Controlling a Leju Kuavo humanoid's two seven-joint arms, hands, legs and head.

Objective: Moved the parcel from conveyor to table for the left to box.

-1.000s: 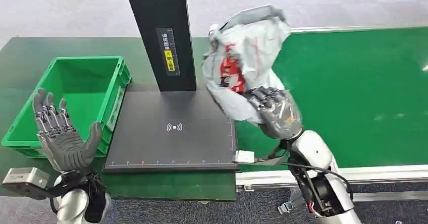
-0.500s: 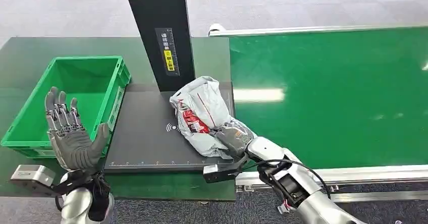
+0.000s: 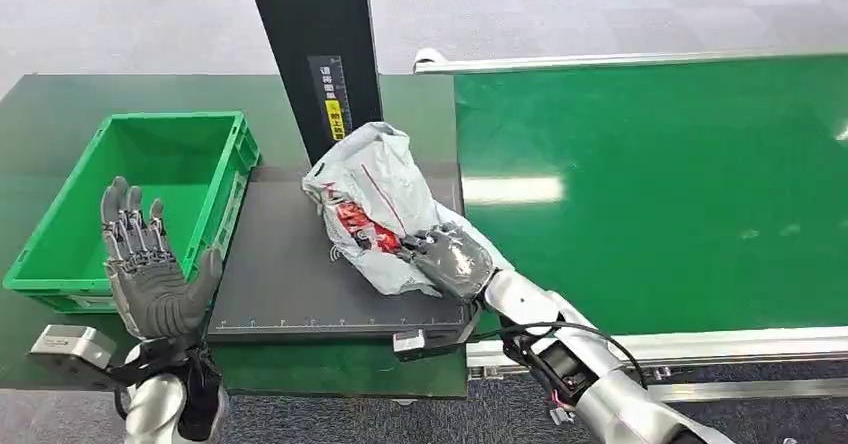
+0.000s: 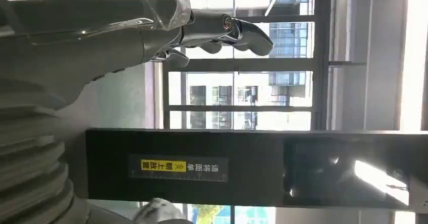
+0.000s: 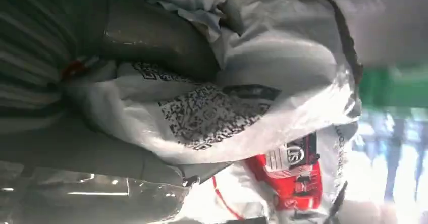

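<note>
1. Head view: parcel [image 3: 375, 209], a crumpled grey-white poly mailer with red print, lies on the dark scanner plate [image 3: 290, 284], toward its far right corner, its far end just beside the black post [image 3: 315, 64]. Right hand [image 3: 450, 259] is clamped on the parcel's near-right end, fingers wrapped into the plastic, over the plate's right edge. Green conveyor [image 3: 650, 184] runs off to the right, close beside the parcel now. Left hand [image 3: 150, 264] is raised palm-up with fingers spread, holding nothing, in front of the near right corner of the green crate [image 3: 45, 264].
2. Left wrist view: left hand's fingers [image 4: 242, 32] are extended and apart, nothing between them; black post with its yellow label [image 4: 176, 166] behind, windows beyond.
3. Right wrist view: thumb [image 5: 156, 42] and fingers pinch folds of the bag; barcode label [image 5: 207, 113] and red print face the camera. Picture is blurry, so I can't tell how deep the grip goes.
4. Handling judgement: parcel looks light, soft and slack, with slippery film; it will sag and shift in a pinch. Best hold is probably across the bulky middle, bunching the film, not a loose corner flap. Placement on the table looks about done; releasing is next.
</note>
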